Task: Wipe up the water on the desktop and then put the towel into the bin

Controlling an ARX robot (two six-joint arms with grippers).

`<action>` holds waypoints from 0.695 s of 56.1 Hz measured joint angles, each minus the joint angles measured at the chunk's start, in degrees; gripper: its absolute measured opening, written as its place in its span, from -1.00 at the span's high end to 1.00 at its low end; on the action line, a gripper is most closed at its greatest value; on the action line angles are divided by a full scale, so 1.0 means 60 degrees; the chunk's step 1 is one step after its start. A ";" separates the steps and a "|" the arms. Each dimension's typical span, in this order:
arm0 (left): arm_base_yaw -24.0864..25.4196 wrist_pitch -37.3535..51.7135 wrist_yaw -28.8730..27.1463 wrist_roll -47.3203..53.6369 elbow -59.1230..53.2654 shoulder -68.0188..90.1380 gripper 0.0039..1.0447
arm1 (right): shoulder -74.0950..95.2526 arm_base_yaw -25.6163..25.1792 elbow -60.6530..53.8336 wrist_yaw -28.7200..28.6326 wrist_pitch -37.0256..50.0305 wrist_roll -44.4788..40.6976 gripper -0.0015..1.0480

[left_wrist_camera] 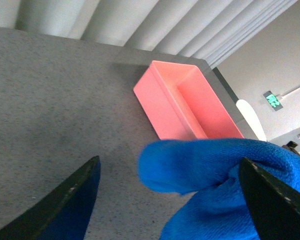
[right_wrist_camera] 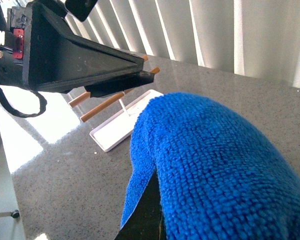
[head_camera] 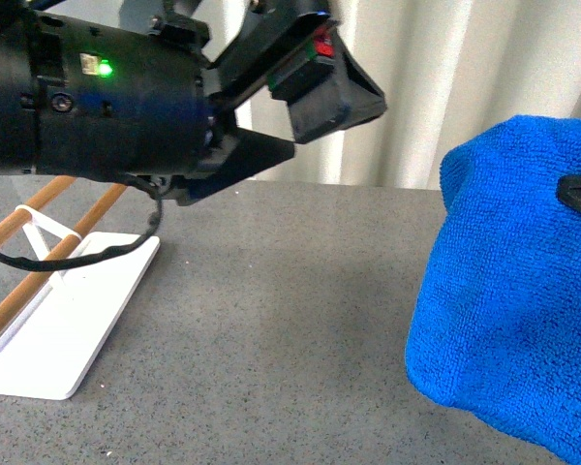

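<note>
The blue towel [head_camera: 513,291] hangs bunched at the right over the grey speckled desktop [head_camera: 290,291]. My right gripper [head_camera: 579,194] is shut on the towel, which drapes over the gripper [right_wrist_camera: 190,220] and leaves one black finger [right_wrist_camera: 147,215] showing. My left gripper [head_camera: 337,126] is raised at the upper left, open and holding nothing. In its wrist view the towel [left_wrist_camera: 210,165] lies ahead between the spread fingers [left_wrist_camera: 75,200], untouched. The pink bin [left_wrist_camera: 190,100] stands beyond the towel near the desktop's far edge. Water is out of view.
A flat white tray [head_camera: 68,320] with two wooden rods [head_camera: 39,281] lies at the left, under the left arm, and also shows as the tray [right_wrist_camera: 122,125] in the right wrist view. White curtains [head_camera: 416,77] hang behind the desktop's far edge.
</note>
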 joint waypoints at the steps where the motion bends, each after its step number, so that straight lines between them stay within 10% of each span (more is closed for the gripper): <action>1: 0.0135 -0.0051 0.0044 0.0124 0.0000 0.0000 -0.83 | -0.0004 -0.0018 0.0000 0.0000 -0.0004 0.0004 0.92; 39: 0.5843 -0.3960 0.1443 0.6360 -0.1497 -0.1796 -0.88 | 0.0291 -0.0601 0.0007 0.0528 -0.0565 -0.0495 0.92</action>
